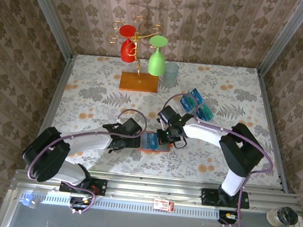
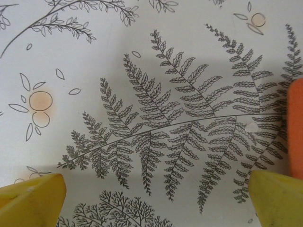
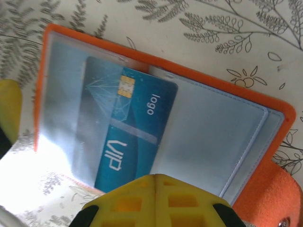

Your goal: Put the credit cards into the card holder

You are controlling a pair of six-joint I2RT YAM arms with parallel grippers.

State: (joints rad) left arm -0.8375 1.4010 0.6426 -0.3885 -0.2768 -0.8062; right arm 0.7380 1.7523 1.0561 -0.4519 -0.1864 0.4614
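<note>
Fern-printed tablecloth [image 1: 88, 102] covers the table. We see the right gripper [image 3: 156, 179] with its fingers closed together, tips over the near end of a teal VIP card [image 3: 128, 137]. The card sits half inside a pocket of the open orange card holder [image 3: 270, 189]. Left of the holder, the left gripper [image 2: 156, 198] gapes wide, holding nothing, just beside its orange edge.

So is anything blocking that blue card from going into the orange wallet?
Nothing visible does. The card lies on the open card holder, seemingly partly under its clear pocket, with the right gripper shut at its near edge.
</note>
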